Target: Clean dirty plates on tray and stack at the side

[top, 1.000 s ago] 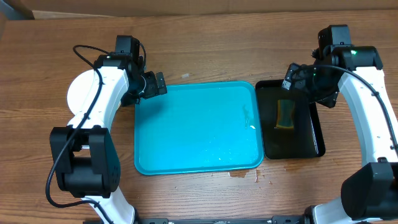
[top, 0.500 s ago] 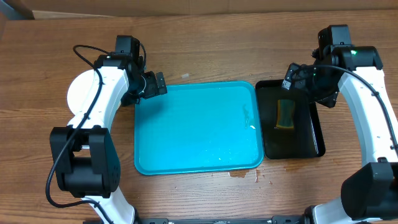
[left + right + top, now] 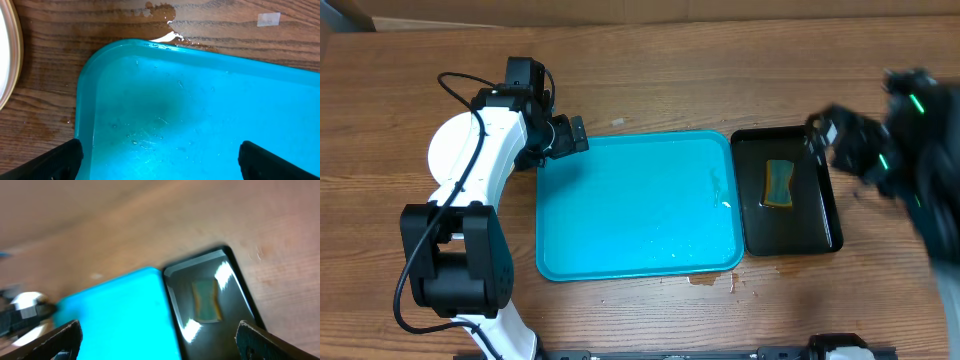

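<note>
Status: large turquoise rectangular plastic tray is bare, with only water beads on it. The round white plates sit on the wooden table just left of the tray's far-left corner, mostly hidden under the left arm. Can't count them or check for smears from here. The left wrist view shows a pale yellowish rim.

Left gripper is over the tray's far-left corner, jaws spread fully, nothing between them. Right gripper is just as wide and also empty. It's badly blurred in the overhead view, off beyond the right edge of the narrow black tray that holds the yellow-green sponge.

My read is the job looks about done, so the risks are in clearing out:
- The left arm's link lies right across the plates. A low swing home could catch a rim and push the pile sideways, and wet plates slide easily.
- The left fingers are close to the tray's raised rim. Dipping low while pulling back could hook the rim and drag the tray into the plates.
- There's a brownish puddle on the wood at the far-left corner and another wet patch at the tray's near edge, so anything nudged there will skate.
- That much blur on the right arm suggests speed. A fast pass near the black tray could clip its rim and flip the sponge out.
</note>
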